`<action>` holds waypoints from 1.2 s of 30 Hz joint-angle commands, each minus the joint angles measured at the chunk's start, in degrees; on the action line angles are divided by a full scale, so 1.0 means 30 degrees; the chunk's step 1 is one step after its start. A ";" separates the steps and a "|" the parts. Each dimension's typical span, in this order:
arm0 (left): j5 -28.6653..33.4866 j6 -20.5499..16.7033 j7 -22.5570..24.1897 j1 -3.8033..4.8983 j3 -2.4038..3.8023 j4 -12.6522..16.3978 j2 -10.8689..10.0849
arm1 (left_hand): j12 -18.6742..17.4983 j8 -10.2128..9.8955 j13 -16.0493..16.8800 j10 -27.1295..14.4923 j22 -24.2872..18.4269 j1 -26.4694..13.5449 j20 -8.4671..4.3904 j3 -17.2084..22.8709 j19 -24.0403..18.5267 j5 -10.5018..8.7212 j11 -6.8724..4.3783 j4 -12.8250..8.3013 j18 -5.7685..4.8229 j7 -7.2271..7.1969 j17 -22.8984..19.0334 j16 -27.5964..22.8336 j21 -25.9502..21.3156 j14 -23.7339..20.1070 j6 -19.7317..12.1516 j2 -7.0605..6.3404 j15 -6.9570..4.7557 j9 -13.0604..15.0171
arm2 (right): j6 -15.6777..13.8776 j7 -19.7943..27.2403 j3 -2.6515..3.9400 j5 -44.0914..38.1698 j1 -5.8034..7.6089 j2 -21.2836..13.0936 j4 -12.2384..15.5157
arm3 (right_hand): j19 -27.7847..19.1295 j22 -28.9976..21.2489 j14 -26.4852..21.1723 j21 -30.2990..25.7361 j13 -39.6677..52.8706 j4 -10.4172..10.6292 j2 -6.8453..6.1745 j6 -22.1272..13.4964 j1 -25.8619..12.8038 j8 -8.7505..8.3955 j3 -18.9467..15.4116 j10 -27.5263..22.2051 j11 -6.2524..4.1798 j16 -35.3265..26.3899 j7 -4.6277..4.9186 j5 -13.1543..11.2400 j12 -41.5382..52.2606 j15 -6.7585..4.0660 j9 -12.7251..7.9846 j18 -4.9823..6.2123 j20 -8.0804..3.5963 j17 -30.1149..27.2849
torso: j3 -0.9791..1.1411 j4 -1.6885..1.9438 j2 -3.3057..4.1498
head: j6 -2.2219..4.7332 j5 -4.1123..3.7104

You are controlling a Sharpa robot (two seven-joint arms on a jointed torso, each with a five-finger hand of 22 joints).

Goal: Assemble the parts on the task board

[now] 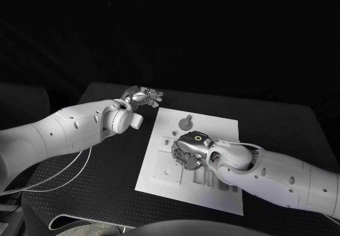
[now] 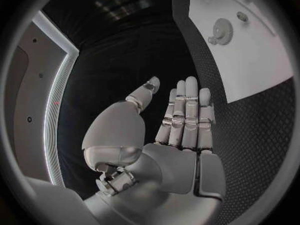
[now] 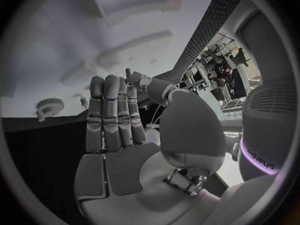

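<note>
The task board (image 1: 164, 162) lies at the table's (image 1: 106, 196) centre. A gear (image 1: 185, 122) sits near its far edge. The right hand (image 1: 190, 150) hovers over the board, fingers closed on a small part. The left hand (image 1: 142, 96) hangs beyond the board's far-left corner, fingers straight, empty.

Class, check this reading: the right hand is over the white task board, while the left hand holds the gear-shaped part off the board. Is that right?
Not quite. The left hand holds nothing: its fingers are straight and bare in the left wrist view. The gear-shaped part lies on the task board, as the head view shows. The right hand is indeed over the board.
</note>
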 commanded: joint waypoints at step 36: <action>0.0090 0.0344 0.0054 0.0018 0.0011 0.0010 0.0058 | -0.0138 0.0103 -0.0058 0.0043 0.0049 0.0122 0.0003 0.0014 0.0099 0.0022 0.0043 -0.0046 0.0192 0.0035 0.0095 -0.0183 -0.0134 -0.0005 -0.0007 -0.0053 0.0093 -0.0043 | 0.0624 0.0091 -0.0534 -0.1014 -0.0260 0.0267 -0.0528 | 0.0064 0.0044 0.0014 0.0077 0.0084 -0.0229 0.0259 0.0063 -0.0133 -0.0157 -0.0045 0.0151 -0.0016 0.0078 0.0037 0.0144 -0.0040 -0.0145 0.0076 0.0380 -0.0097 0.0062 | -0.0010 0.0000 -0.0002 | -0.0251 0.0196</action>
